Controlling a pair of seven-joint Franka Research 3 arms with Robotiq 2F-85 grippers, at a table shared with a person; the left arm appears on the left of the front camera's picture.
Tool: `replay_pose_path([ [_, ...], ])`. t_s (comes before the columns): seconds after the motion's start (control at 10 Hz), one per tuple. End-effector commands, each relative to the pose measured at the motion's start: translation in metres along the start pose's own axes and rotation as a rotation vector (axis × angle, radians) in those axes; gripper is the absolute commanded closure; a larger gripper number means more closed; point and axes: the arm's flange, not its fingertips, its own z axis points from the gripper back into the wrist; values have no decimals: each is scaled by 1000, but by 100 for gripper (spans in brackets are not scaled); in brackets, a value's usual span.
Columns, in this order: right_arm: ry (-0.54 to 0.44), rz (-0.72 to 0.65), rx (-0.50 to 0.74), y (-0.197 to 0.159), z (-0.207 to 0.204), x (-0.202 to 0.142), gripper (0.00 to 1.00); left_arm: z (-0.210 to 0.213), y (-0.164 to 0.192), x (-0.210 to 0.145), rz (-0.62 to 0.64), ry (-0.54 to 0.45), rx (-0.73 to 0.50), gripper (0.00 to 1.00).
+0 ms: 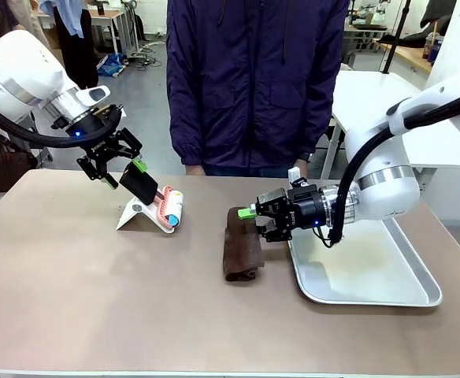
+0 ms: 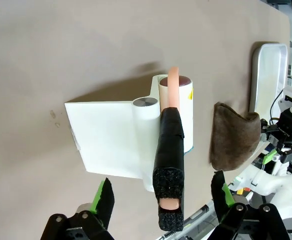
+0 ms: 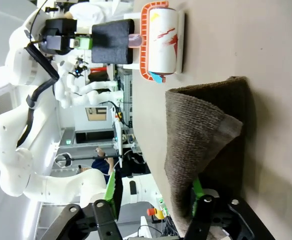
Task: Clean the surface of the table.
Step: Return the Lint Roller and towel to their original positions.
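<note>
Two grippers spread wide, nothing clamped

I see the left gripper (image 1: 116, 164) at 10 o'clock, jaws apart either side of the lint roller's (image 1: 169, 208) black foam handle (image 2: 169, 170). Roller is a sticky white cylinder in an orange frame, sitting on a white plastic stand (image 2: 107, 136). Right gripper (image 1: 260, 218) at centre, jaws apart straddling a folded brown cloth (image 1: 241, 252), coarse weave, one finger down inside the fold. Matte tan table (image 1: 96, 315) carries all of it. Shiny metal tray (image 1: 372, 295) at 4 o'clock.

Tan matte table (image 1: 96, 307), pale edge, flat
</note>
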Motion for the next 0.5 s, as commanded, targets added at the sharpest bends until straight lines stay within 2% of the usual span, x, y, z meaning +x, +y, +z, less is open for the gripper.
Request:
replay_pose_path([
  [0.0, -2, -21, -41, 6, 1, 5, 0, 7, -2, -3, 7, 5, 8, 0],
  [0.1, 12, -15, -69, 12, 3, 4, 0, 9, -2, -4, 3, 2, 8, 0],
  [0.2, 33, 15, -149, 28, 4, 5, 0, 14, -3, -7, -5, -9, 7, 0],
  [0.4, 88, 51, -370, 59, 1, 10, 0, 23, -4, -17, -19, -29, -1, 0],
])
